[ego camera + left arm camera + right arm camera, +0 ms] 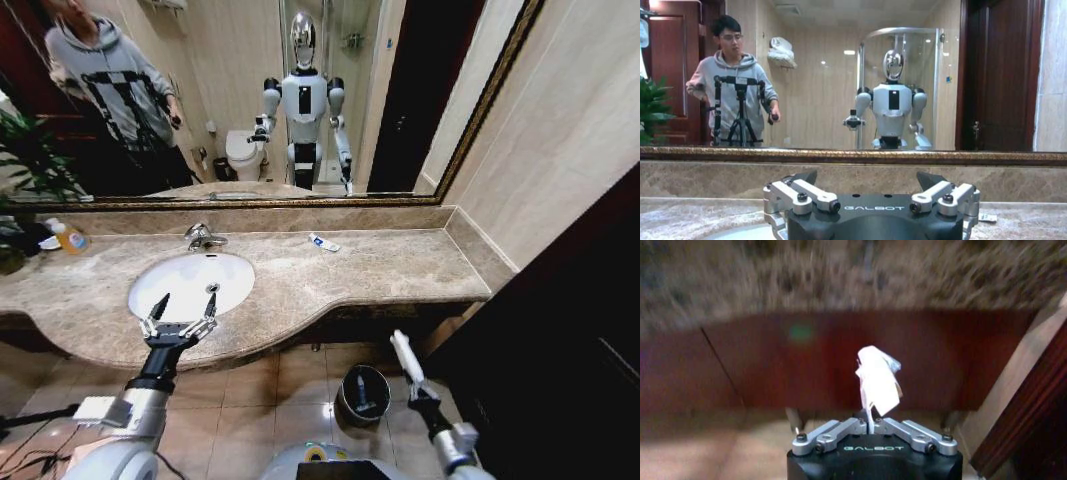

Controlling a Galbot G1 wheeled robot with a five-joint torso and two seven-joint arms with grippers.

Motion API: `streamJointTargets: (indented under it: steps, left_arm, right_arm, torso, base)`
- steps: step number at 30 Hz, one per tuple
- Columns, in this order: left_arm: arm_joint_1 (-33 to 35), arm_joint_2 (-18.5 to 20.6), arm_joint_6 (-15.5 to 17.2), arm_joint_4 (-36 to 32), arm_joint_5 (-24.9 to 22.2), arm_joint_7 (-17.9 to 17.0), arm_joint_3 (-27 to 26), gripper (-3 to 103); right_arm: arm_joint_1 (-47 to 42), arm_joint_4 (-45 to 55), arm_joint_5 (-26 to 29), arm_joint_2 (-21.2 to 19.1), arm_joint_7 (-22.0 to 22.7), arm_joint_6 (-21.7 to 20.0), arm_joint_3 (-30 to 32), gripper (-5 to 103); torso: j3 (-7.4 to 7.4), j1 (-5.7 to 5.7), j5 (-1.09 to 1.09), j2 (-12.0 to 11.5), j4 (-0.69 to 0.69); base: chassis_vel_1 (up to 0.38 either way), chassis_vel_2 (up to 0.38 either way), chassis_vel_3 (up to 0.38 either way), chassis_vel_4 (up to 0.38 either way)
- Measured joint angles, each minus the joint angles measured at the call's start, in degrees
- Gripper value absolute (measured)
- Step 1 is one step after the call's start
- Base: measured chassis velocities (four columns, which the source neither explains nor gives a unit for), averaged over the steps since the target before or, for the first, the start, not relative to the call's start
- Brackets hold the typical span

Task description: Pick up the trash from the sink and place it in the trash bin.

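Beige floor tiles lie under me, in front of a marble counter (330, 275) that carries the sink (192, 283), and I place the rest by that sink.

Nearest to me, in the air well above the floor and off to the sink's right below the counter's edge, my right gripper (414, 385) is pinched together on a flat white packet (403, 354), which stands up from between the closed fingers. My right wrist view gives the same thing: the packet (876, 378) rises crumpled from the gripper (871, 429) against the dark red cabinet front (840, 360).

Just left of that gripper, still to the sink's right but on the floor, the trash bin (363, 393) stands upright with 1 small bottle-like item inside it; I cannot tell which.

My left gripper (182, 318) is at the sink's near rim, fingers spread apart with nothing between them; the left wrist view shows both fingertips wide of each other (870, 202).

Behind the basin sits the chrome faucet (203, 236). Farther right of the sink, near the back wall, 1 white-and-blue tube (323, 242) lies flat on the counter. Far left of the sink, an orange soap bottle (68, 236) lies by the mirror (250, 100).
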Motion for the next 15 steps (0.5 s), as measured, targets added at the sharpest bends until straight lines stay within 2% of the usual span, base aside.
streamJointTargets:
  steps: [5, 15]
  left_arm:
    - [0.0, 0.0, 0.0, 0.0, 0.0, 0.0, 0.0, 100]
    - [0.0, 0.0, 0.0, 0.0, 0.0, 0.0, 0.0, 100]
  right_arm:
    - [6.5, -8.9, -6.0, -1.1, 0.3, -1.4, -1.9, 0]
    - [14.0, -22.0, -14.2, -0.6, -1.0, -0.7, -3.7, 0]
  torso:
    - [0.0, 0.0, -0.02, 0.0, 0.01]
    - [0.0, 0.0, 0.0, 0.0, 0.0]
  base:
    - [0.0, 0.0, 0.0, 0.0]
    - [0.0, 0.0, 0.0, 0.0]
